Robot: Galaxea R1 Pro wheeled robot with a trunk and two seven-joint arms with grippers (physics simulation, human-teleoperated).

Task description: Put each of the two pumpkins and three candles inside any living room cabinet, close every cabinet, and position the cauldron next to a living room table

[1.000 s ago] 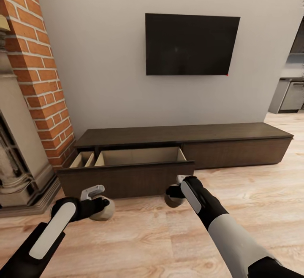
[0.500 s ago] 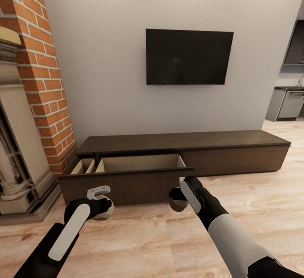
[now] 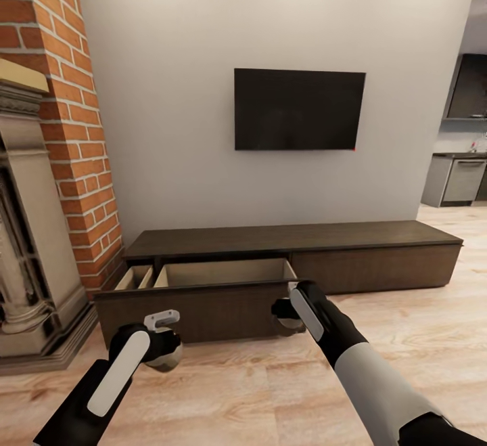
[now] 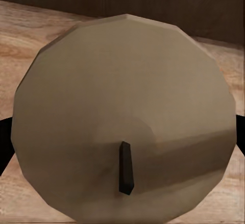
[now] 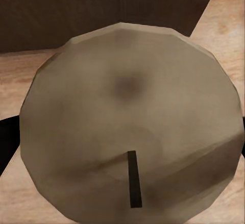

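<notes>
Stowing step in hand: left gripper (image 3: 161, 350) clamped on one tan, faceted round wax candle (image 4: 122, 106) with dark wick, right gripper (image 3: 287, 312) clamped on a second candle (image 5: 127, 101), both low before the pulled-out drawer (image 3: 223, 272) of the long, low dark-brown wooden cabinet (image 3: 297, 236). Next, by judgement: lift each over the drawer front, lower inside, release. Against the earlier frame: view tilted up, black wall television (image 3: 297, 109) lower in picture, arms posed much alike.

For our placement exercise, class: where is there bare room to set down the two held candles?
The wide drawer compartment looks bare, though its floor is partly hidden. The cabinet top below the TV is bare. Crowded: left pincer and right pincer, each holding a candle, close before the drawer front.
</notes>
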